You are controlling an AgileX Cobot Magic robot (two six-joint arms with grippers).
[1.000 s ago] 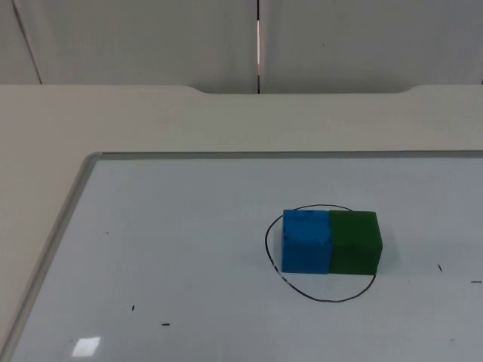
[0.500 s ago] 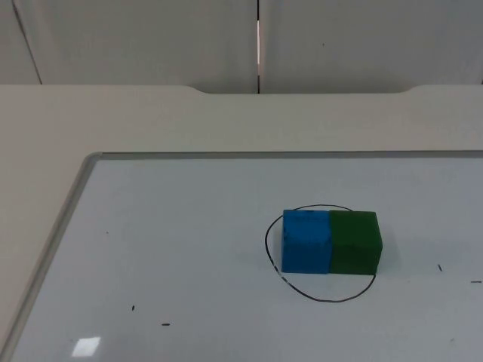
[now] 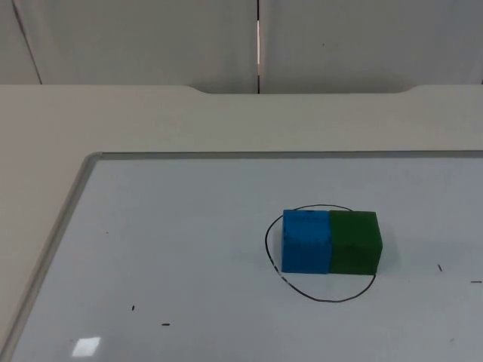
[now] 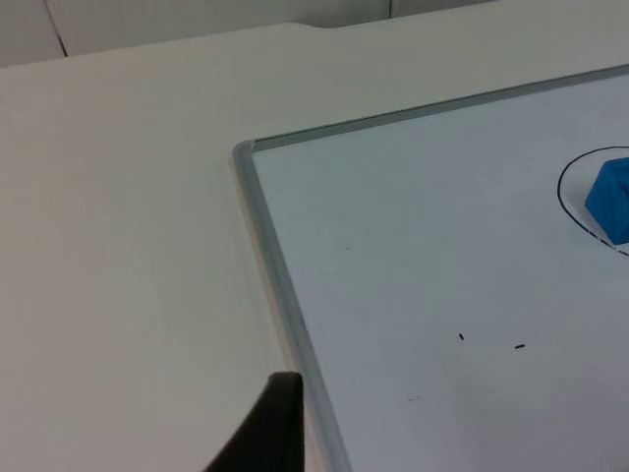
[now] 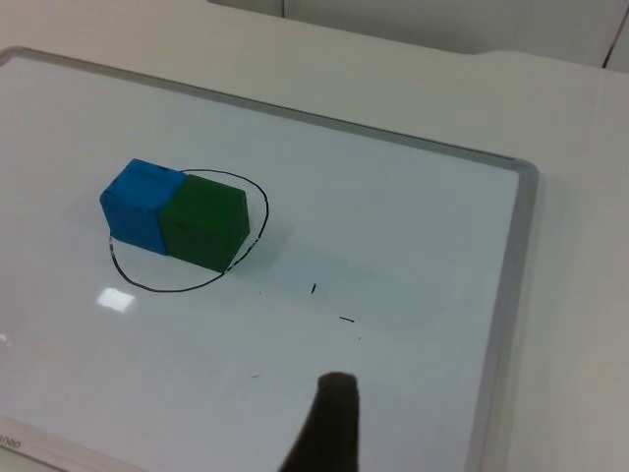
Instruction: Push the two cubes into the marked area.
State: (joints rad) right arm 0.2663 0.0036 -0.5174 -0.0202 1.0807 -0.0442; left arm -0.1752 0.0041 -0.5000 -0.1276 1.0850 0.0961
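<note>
- Left gripper [image 4: 280,423]: waiting out over the bare surface [image 3: 45,151], just beside the whiteboard [image 3: 189,249] frame at its left edge. I see one dark fingertip; I cannot tell whether the fingers are released or clenched.
- Blue cube [image 3: 306,241]: sits on the whiteboard inside the marked area [image 3: 281,277], a hand-drawn black oval. Its left face is just inside the line.
- Green cube [image 3: 355,243]: touching the blue cube's right face, the two forming one block. Its right end meets or slightly overlaps the oval's right side; from the right wrist view it looks about on the line.
- My read: the cubes are pressed together because each arm pushed inward; task looks essentially done.
- Open room: wide clear board left of the oval; frame edges well apart from the cubes.
- Right gripper [image 5: 329,428]: pulled back over the board's near right part, well apart from the cubes; finger state I cannot tell.
</note>
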